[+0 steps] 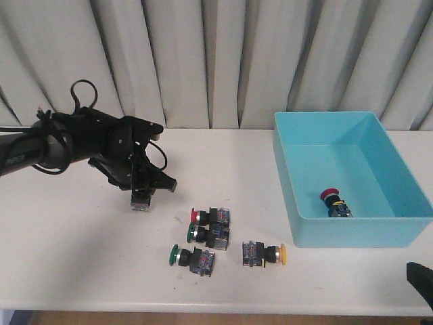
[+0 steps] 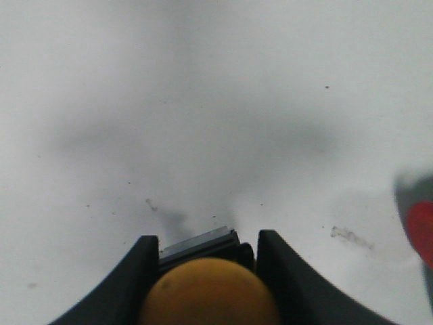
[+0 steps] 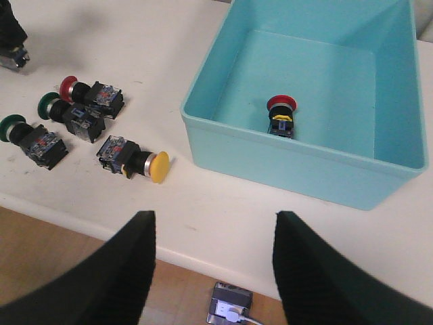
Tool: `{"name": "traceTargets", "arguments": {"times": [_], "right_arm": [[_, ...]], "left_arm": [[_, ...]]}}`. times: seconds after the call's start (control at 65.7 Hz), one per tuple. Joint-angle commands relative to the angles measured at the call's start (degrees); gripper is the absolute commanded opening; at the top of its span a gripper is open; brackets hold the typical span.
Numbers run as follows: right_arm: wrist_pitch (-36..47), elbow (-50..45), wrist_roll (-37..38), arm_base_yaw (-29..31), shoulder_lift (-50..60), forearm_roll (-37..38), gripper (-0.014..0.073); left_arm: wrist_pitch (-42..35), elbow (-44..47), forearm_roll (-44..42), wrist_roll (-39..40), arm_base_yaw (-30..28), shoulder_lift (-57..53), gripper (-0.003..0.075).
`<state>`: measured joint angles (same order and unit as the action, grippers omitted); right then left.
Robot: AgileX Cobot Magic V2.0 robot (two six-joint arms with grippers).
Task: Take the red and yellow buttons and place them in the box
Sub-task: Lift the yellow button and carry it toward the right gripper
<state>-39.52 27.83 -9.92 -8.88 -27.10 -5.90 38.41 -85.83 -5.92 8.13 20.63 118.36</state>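
Note:
My left gripper [image 1: 139, 191] is shut on an orange-yellow button [image 1: 140, 203] and holds it just above the table, left of the button cluster. In the left wrist view the gripper [image 2: 208, 241] clamps that button's body [image 2: 210, 292]. On the table lie a red button [image 1: 208, 216] and a second yellow button [image 1: 265, 254]. One red button [image 1: 334, 201] lies inside the turquoise box [image 1: 292, 203] at the right. My right gripper [image 3: 214, 220] is open and empty, over the table's front edge, short of the box [image 3: 270, 162].
Two green-capped buttons [image 1: 207, 235] [image 1: 192, 257] lie among the cluster in front of the red one. The right wrist view shows the red button [image 3: 86, 93], the loose yellow one [image 3: 135, 159] and the red one in the box [image 3: 281, 114]. A floor socket [image 3: 231, 308] lies below the table edge.

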Motion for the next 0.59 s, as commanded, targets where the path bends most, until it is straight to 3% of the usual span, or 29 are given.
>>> {"name": "traceTargets", "arguments": {"times": [0.0,0.167,0.274,0.578], "right_arm": [[3.47,1.35,-0.23,0.1,-0.29,-0.21,0.0391],[3.47,1.35,-0.23,0.1,-0.29,-0.21,0.0391],[3.47,1.35,-0.23,0.1,-0.29,-0.21,0.0391],[2.08,1.35,-0.24,0.1,-0.29,-0.45,0.0391]], "left_arm": [[-0.36,-1.73,0.74,-5.54,-0.08,-8.75,0.021],[1.04,-1.73,6.32,-15.21,-0.08,-16.09,0.021],[4.2,-1.73,15.07,-25.42,-0.08,-19.83,0.021],[19.7,-1.73,51.58,-67.69,-0.13,-22.03,0.021]]}}
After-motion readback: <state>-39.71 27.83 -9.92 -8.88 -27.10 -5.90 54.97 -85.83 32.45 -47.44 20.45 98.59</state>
